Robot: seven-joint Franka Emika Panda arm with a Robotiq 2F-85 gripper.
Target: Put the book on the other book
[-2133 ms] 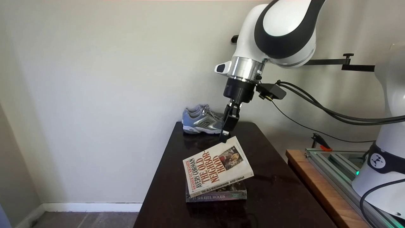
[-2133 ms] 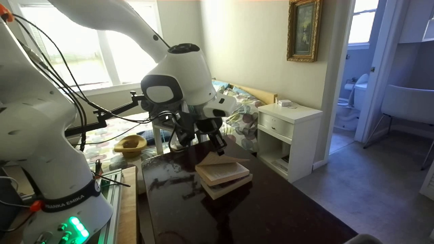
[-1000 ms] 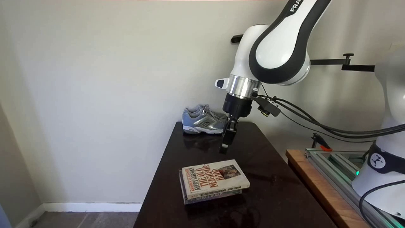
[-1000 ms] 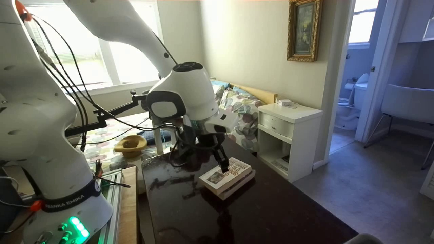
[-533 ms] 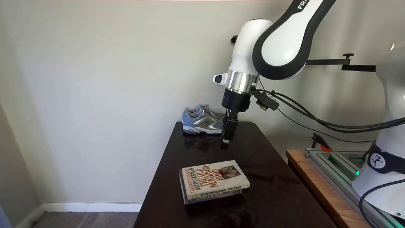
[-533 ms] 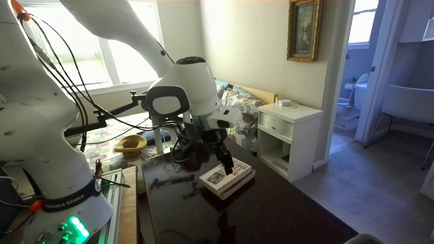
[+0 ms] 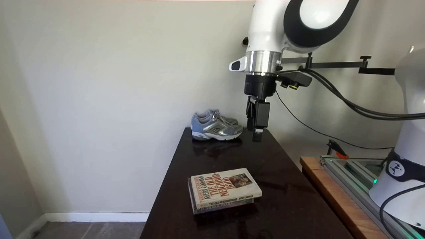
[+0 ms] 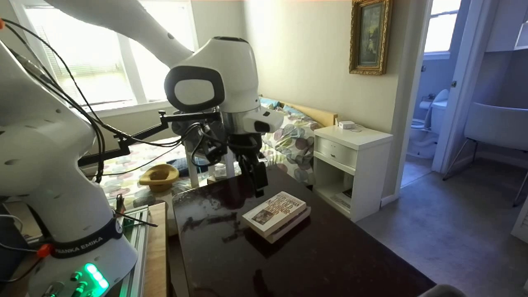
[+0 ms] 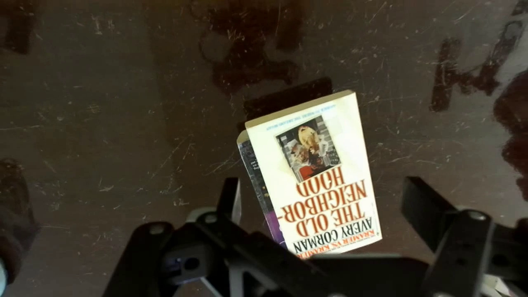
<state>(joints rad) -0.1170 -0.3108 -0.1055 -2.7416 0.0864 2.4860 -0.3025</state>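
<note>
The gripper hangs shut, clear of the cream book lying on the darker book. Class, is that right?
No: the wrist view shows the gripper wide open. The rest stands: it hangs clear of the cream book, which lies on the darker book.

In an exterior view you face a plain pale wall [image 7: 99, 83], greyer toward its left corner, with a white baseboard [image 7: 96, 217] along its foot and a dark, glossy table [image 7: 285, 212] whose top shows scratches in the wrist view. In an exterior view you look past that table to daylight glaring through a wide window [image 8: 103, 66], a bed [image 8: 295, 150] in spotted covers with a wooden headboard [image 8: 311, 113], and a white nightstand [image 8: 373, 177] with a gilt-framed picture [image 8: 369, 37] hanging above it. To the right you see through a doorway [image 8: 462, 74] to a toilet [image 8: 439, 119] in bluish light, and a white chair [image 8: 499, 128] stands on the grey floor [image 8: 433, 231]
</note>
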